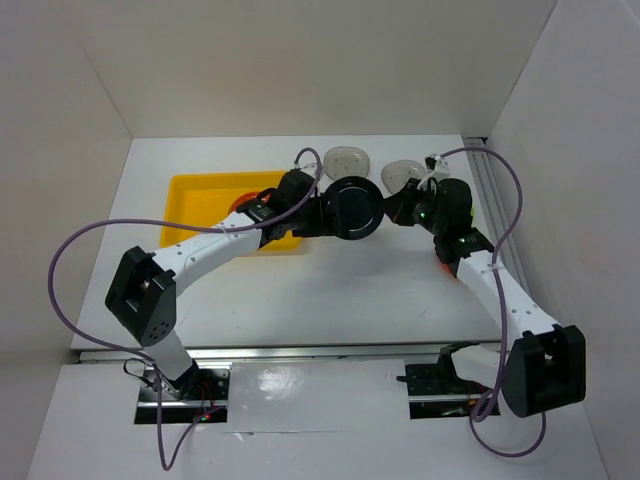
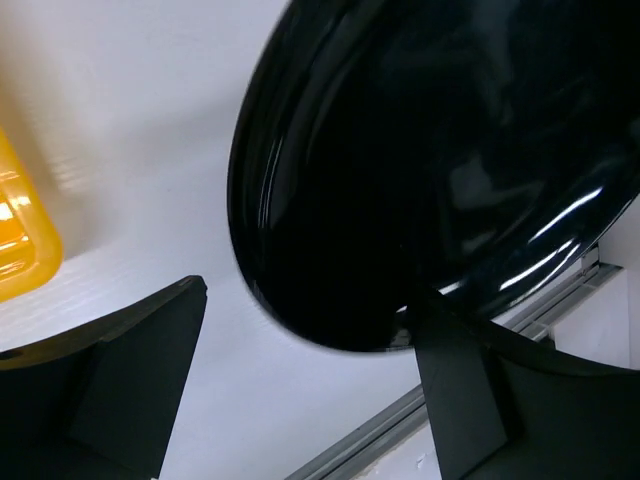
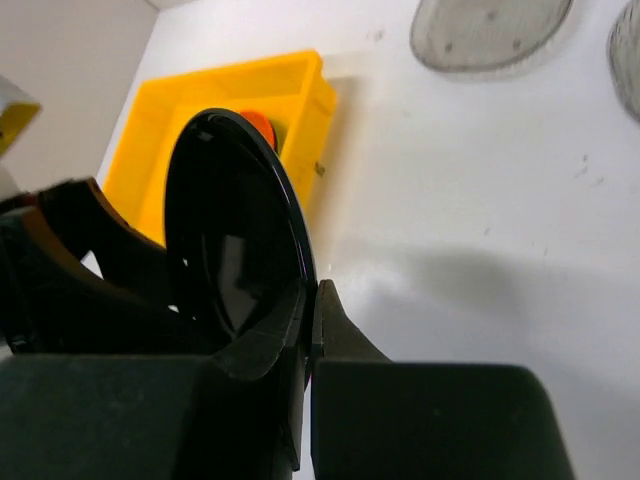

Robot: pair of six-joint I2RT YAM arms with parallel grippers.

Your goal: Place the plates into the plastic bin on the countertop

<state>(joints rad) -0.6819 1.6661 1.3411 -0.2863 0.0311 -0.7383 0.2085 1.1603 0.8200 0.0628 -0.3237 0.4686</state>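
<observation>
Between the two arms, just beyond the right end of the plastic bin [image 1: 195, 195], a glossy black plate [image 1: 352, 207] is held up off the worktop [image 1: 370, 290]. From above it shows as an almost full disc, its broad face turned up toward the overhead camera. It is round, so it has no longer side. The right wrist view catches it at a slant, as a tall dark oval [image 3: 235, 250].

The right hand [image 1: 392, 212] is clamped on the plate's right rim, and its two fingers meet on the thin edge in its own view [image 3: 312, 310]. The left hand [image 1: 318, 215] reaches in from the bin side with its fingers spread wide. In its wrist view the plate [image 2: 420, 170] fills the upper right. One finger [image 2: 130, 380] stands well clear of the plate, and the other finger [image 2: 460, 400] lies right against the rim. Whether that finger actually touches the rim I cannot tell.

An orange-red plate [image 1: 243, 203] lies inside the yellow bin near its right end, partly hidden by the left arm. Two grey plates [image 1: 346, 160] [image 1: 402, 173] sit flat on the worktop beyond the black one, side by side and apart from it. An orange-red patch [image 1: 443, 262] shows under the right forearm, too hidden to make out.
</observation>
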